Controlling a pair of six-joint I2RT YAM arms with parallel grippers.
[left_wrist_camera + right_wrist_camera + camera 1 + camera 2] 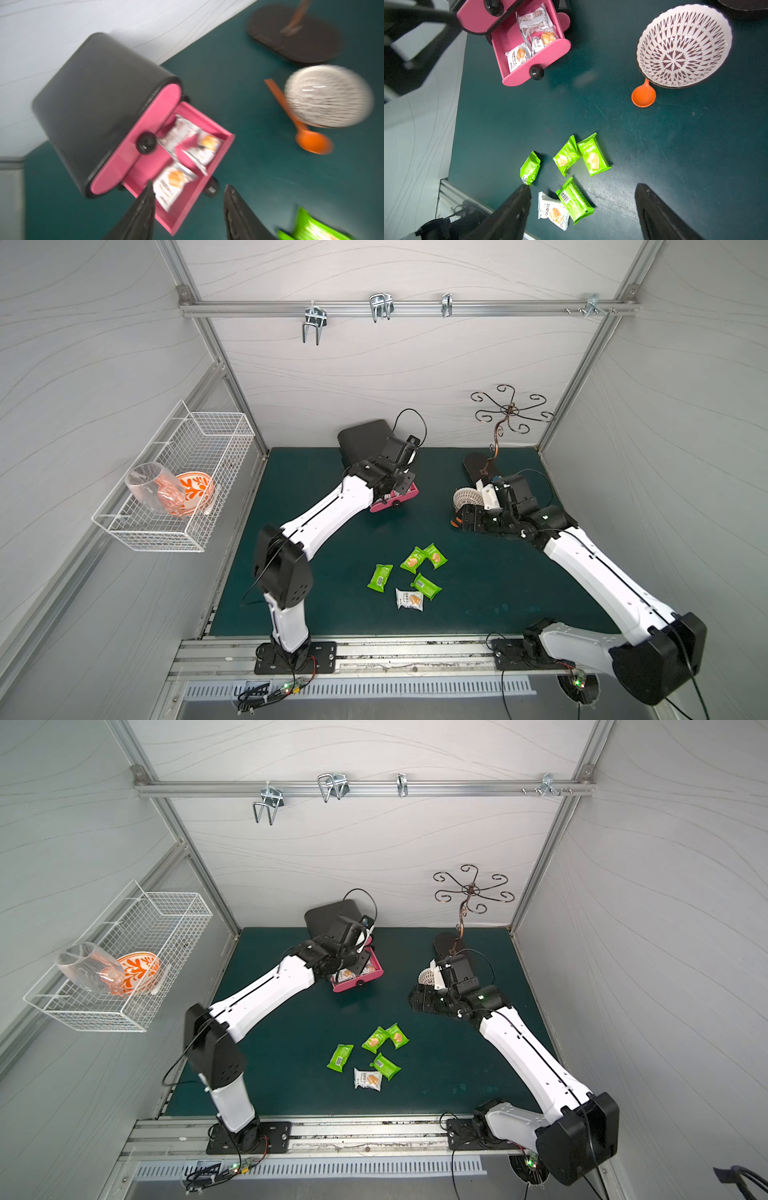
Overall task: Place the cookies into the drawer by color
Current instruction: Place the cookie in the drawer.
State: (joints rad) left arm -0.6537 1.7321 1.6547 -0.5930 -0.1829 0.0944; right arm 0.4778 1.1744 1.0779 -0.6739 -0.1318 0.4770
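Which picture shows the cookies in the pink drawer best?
The right wrist view: three white packets lie sharp in the pink drawer. The left wrist view blurs them. In a top view they are tiny, partly behind the left arm.

In the right wrist view, one green cookie packet (pixel 592 154) carries "DRYCAKE" in pale capitals along its upper edge, with larger Chinese characters beneath that are too small to read surely. The second green packet (pixel 566 156), touching it, shows the same word, though only "DRYC" is clear. The third green packet (pixel 574 200) bears a black barcode on a white patch. Inside the pink drawer (pixel 517 76), a white packet (pixel 543 40) reads "DRY", and the rear white packet (pixel 534 17) shows a barcode with illegible fine print. Elsewhere nothing can be read.
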